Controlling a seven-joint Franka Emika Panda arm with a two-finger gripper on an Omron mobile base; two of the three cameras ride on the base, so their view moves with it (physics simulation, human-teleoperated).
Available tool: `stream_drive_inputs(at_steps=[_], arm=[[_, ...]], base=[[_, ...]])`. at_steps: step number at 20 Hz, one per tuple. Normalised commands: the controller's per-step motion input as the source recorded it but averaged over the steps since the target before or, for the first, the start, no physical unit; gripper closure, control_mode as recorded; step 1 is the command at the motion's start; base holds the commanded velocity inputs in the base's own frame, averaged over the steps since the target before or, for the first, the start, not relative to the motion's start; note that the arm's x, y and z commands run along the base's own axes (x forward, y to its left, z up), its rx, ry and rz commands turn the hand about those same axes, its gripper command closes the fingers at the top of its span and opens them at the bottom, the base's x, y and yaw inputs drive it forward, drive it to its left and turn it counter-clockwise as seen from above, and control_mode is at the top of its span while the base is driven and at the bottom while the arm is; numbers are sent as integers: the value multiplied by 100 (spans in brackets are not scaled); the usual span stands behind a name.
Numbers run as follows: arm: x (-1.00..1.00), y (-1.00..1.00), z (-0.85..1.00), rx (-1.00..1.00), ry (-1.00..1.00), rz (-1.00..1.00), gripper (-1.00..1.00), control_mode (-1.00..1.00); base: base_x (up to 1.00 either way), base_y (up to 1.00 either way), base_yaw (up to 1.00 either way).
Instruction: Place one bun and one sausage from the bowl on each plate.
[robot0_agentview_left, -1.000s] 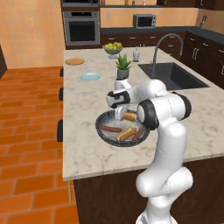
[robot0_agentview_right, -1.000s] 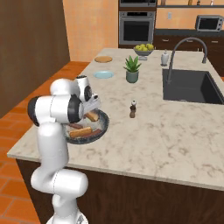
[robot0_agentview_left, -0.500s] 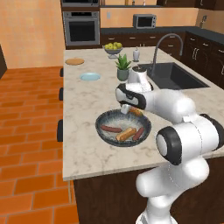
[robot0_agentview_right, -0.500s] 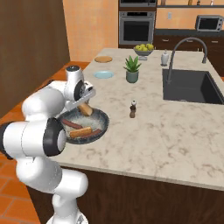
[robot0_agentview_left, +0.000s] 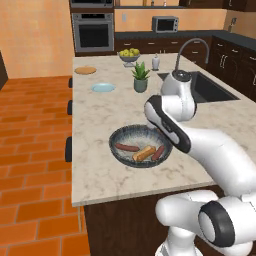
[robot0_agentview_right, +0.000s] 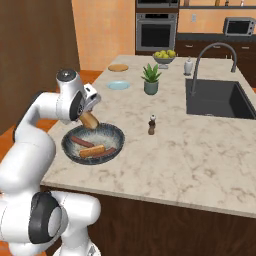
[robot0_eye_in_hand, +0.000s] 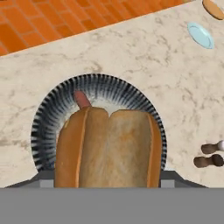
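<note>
Marble island counter (robot0_agentview_left: 100, 110), inset sink (robot0_agentview_right: 220, 97), orange brick floor (robot0_agentview_left: 30, 130), wall oven (robot0_agentview_left: 93, 32)

Bare counter (robot0_agentview_right: 200, 150) stretches from the bowl (robot0_agentview_right: 70, 146) toward both plates; the pepper mill (robot0_agentview_right: 152, 125) stands beside the bowl, the potted plant (robot0_agentview_right: 151, 79) near the blue plate (robot0_agentview_right: 118, 85).

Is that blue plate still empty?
Yes, the pale blue plate sits bare on the counter, while the gripper holds a bun over the bowl.
</note>
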Motion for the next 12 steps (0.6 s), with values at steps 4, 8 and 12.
stream_drive_inputs(at_steps=[4, 8, 12], arm=[[-55, -5, 91, -3, 0, -1, 100, -100], [-66, -15, 80, 0, -2, 0, 100, -100], [-77, -1, 61, -1, -5, 0, 100, -100]], base=[[0, 0, 0], [0, 0, 0], [0, 0, 0]])
